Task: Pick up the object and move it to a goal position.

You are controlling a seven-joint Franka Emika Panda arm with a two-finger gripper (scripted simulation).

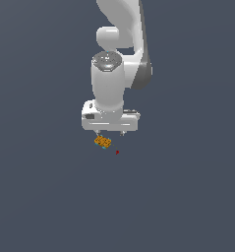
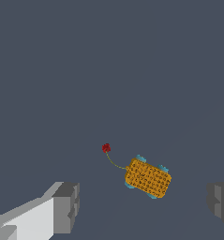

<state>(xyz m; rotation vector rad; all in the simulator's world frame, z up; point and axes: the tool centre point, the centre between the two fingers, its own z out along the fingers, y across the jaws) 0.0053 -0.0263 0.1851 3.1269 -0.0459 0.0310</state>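
I counted one arm (image 1: 120,49), one gripper (image 1: 109,133), one orange block (image 1: 103,141) and one red dot (image 1: 117,152). The arm hung upright with the gripper pointing down. Its jaws stood released, spread wide and holding nothing. The block lay tilted below and between the fingers (image 2: 66,206), untouched by either. The dot sat just beside the block, joined to it by a thin curved string.

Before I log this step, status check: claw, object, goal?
Claw open, empty. Orange piece between the fingers, ungrasped. Red dot close beside it. Nothing in the way.
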